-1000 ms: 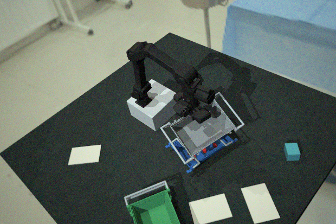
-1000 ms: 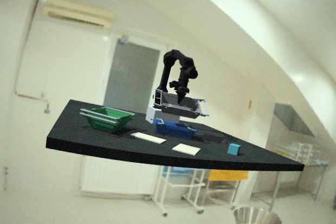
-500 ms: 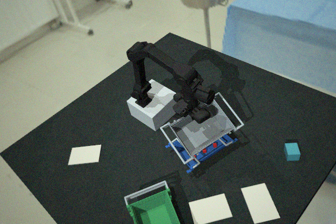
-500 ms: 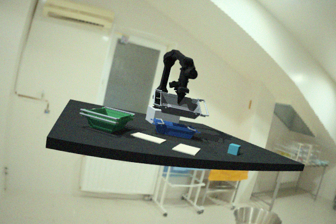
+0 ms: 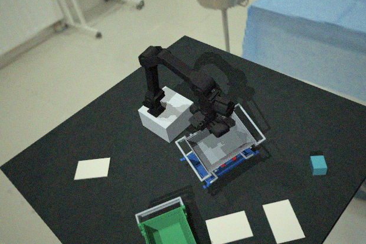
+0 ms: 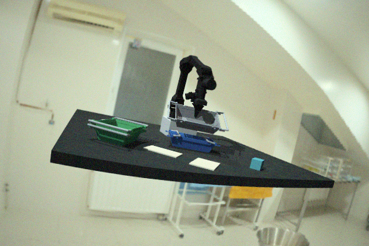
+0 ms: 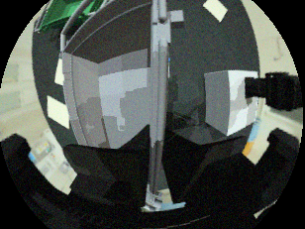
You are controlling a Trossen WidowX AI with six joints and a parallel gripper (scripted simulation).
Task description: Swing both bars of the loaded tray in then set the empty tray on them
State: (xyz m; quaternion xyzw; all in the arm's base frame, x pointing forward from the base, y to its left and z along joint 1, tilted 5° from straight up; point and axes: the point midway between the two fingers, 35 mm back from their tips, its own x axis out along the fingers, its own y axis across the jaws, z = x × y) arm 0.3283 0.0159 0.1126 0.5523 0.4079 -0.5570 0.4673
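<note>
End effector [image 5: 203, 130] [image 6: 196, 115] [image 7: 152, 127] clamped on gray tray's rim [image 7: 157, 98], tray [image 5: 217, 149] [image 6: 197, 116] [image 7: 124, 93] above blue tray [image 5: 230, 169] [image 6: 192, 144]

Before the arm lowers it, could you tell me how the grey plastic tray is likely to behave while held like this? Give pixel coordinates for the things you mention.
The grey plastic tray [image 5: 220, 146] [image 6: 193, 114] [image 7: 114, 88] looks stiff, its walls keeping straight edges. Gripped only at one long rim, it could tip or swivel if bumped. Its wire-like bars, standing out at both ends, might swing or snag.

Grey tray [image 5: 241, 142] [image 6: 195, 128] [image 7: 84, 110] aloft over blue tray [image 5: 196, 165] [image 6: 192, 144].
The grey one, empty and open side up, hangs apart above the blue one, which stands on the table with red blocks [image 5: 234, 158] inside and pale bars [image 5: 213, 178] [image 6: 174, 133] turned inward.
</note>
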